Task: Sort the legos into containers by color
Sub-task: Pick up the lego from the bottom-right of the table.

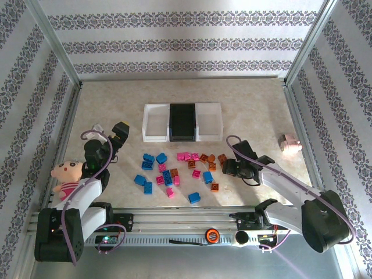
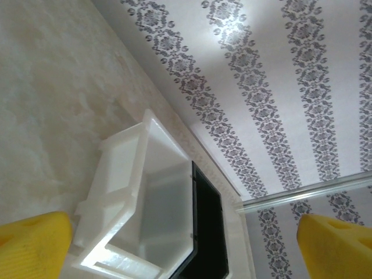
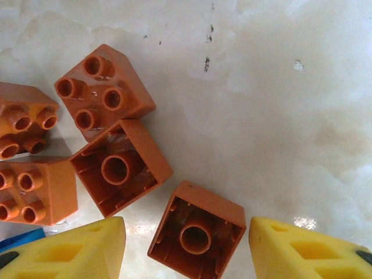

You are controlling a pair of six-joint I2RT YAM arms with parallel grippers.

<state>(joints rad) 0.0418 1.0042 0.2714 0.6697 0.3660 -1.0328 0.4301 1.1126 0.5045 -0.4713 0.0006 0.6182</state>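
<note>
Starting at the left edge of the bench (image 1: 250, 99), a plush doll (image 1: 65, 177) leans by the left arm's base. The left gripper (image 1: 119, 132) (image 2: 186, 256) hangs just short of the left end of the containers (image 1: 156, 138). Its yellow fingers (image 2: 32, 247) are spread wide and hold nothing. That wrist view looks along the left white tray (image 2: 125, 174) to the black tray (image 2: 209, 232) beside it.

The three trays sit in a row toward the far edge, at mid-bench: white, black, white.

The legos (image 1: 174, 171) lie scattered on the bench between the trays and the near edge. Blue ones (image 1: 140, 179) are mostly to the left, pink ones (image 1: 168, 192) in the middle and orange-brown ones (image 1: 214, 186) to the right.

The right gripper (image 1: 224, 167) (image 3: 189, 256) is down at the right end of that scatter. Its fingers (image 3: 81, 250) stand apart on either side of an upturned orange-brown brick (image 3: 197, 232). Bench shows between the brick and the finger on the left of that wrist view, while the other finger is just at the brick's corner, so there is no grip. Just beyond lie another upturned brick (image 3: 119, 168) and a studs-up brick (image 3: 104, 90), touching each other.

Near the right edge lies a pink toy pig (image 1: 290, 143), well apart from the bricks.
</note>
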